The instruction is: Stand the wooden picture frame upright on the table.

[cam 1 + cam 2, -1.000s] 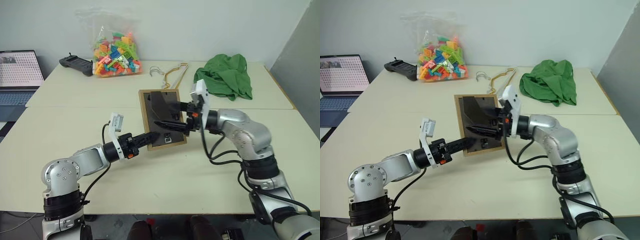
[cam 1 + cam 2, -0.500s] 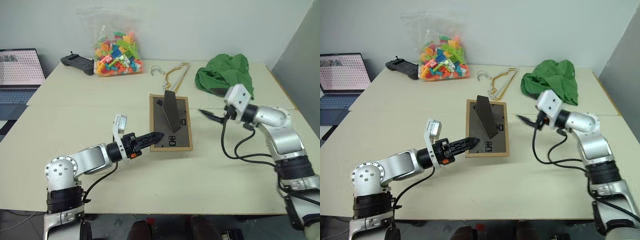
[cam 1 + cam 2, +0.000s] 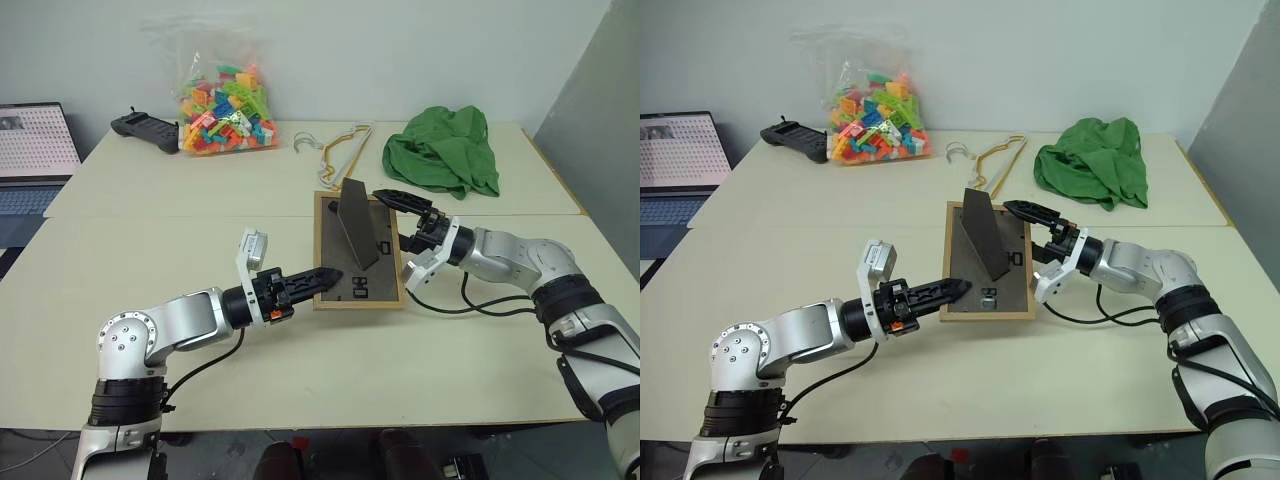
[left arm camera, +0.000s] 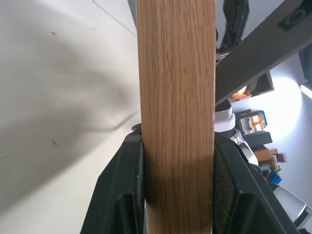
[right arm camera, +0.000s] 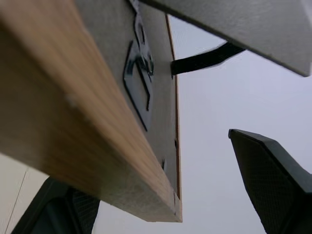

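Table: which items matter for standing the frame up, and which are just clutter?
In play:
frame, back up, stand folded out
table
left gripper, shut on the frame's edge
right gripper, open around its other edge

Clutter:
bag of bricks
hangers
green cloth
black controller
laptop

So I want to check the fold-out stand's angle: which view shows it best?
The left eye view: the fold-out stand rises off the wooden picture frame, seen whole. The right eye view matches. Each wrist view shows just a slice of it beside the frame's edge.
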`<control>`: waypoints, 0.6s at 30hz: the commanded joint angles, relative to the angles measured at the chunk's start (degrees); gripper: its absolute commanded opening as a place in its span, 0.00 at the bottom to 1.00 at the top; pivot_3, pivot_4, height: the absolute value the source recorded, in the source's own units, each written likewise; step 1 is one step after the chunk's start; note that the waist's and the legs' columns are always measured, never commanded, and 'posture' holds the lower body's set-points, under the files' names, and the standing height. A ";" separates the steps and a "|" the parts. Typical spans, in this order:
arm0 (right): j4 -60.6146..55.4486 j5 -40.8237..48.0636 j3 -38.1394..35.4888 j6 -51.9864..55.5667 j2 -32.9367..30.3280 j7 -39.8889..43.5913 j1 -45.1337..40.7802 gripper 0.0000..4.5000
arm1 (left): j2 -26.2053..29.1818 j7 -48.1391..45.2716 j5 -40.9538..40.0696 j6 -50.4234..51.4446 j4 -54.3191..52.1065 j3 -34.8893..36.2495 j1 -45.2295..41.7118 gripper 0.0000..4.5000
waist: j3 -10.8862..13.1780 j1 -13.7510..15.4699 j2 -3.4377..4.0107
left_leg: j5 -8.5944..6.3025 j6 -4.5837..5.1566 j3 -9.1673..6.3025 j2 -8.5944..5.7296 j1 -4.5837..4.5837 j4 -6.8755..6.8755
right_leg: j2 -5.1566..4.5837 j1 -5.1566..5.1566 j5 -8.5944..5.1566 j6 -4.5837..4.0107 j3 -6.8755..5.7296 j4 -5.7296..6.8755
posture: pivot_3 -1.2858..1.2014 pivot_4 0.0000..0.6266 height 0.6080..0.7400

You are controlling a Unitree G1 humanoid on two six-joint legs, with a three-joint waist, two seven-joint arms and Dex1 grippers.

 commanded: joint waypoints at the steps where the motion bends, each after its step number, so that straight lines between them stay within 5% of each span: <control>1: -0.41 -1.41 1.32 -2.77 -0.32 -4.43 -2.06 0.66 | -0.39 -0.53 -2.48 -2.14 -2.80 0.03 0.71 0.30 | 0.00 0.15 0.00 | 0.00 0.00 0.02 -0.01 0.01 0.00 | -0.01 0.00 0.00 0.00 0.02 0.01 | 0.52 0.24 1.00; 7: 0.06 -2.38 2.20 -4.16 -0.74 -6.46 -3.03 0.39 | 0.17 -0.83 -2.48 -2.80 -4.26 -0.39 2.44 0.30 | 0.00 0.21 0.00 | -0.01 0.01 0.04 -0.01 0.06 0.01 | 0.00 0.01 0.00 0.00 0.06 0.07 | 0.52 0.24 1.00; 8: 0.36 -2.34 2.30 -4.42 -0.85 -6.60 -3.18 0.35 | 0.64 -0.86 -2.48 -3.08 -4.38 -0.26 2.46 0.41 | 0.00 0.22 0.00 | -0.01 0.01 0.04 -0.01 0.07 0.00 | 0.00 0.01 0.00 0.00 0.06 0.09 | 0.52 0.24 1.00; 16: 4.56 1.77 2.36 -7.72 -1.40 -3.60 -3.05 0.29 | 3.53 -1.63 -2.48 -5.22 -3.42 3.65 3.18 0.73 | 0.01 0.22 -0.04 | -0.01 0.02 0.04 -0.02 0.08 0.01 | 0.00 0.02 0.00 0.00 0.07 0.10 | 0.52 0.24 1.00; 18: 11.96 12.10 2.21 -9.33 0.44 7.69 -3.56 0.29 | 7.15 -2.10 -2.48 -5.71 -3.00 7.11 4.76 0.82 | 0.01 0.17 -0.04 | -0.01 0.02 0.04 -0.01 0.08 0.01 | 0.00 0.02 0.00 0.00 0.07 0.10 | 0.52 0.24 1.00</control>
